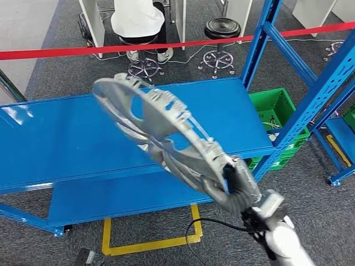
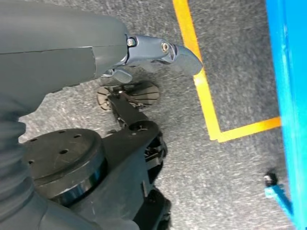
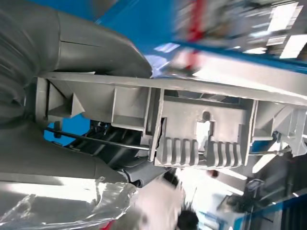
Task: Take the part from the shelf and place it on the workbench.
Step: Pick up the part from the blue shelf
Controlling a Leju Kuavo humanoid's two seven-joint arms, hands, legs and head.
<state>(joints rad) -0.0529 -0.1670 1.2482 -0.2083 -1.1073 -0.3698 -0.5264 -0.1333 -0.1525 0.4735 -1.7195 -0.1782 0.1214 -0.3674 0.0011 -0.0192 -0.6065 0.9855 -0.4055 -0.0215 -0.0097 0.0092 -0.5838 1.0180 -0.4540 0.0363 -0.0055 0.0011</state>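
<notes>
From my head view, my right hand [image 1: 239,185] has its fingers wrapped round one end of the grey moulded plastic part [image 1: 161,130], which juts out from them over the blue shelf [image 1: 62,138], held clear of it, I judge, for carrying to the worktop. At my left wrist, my left hand [image 2: 159,50] hangs over the grey carpet [image 2: 235,72] holding nothing, its fingers curled in. At my right wrist, the ribbed part [image 3: 195,120] is clamped between thumb and fingers.
</notes>
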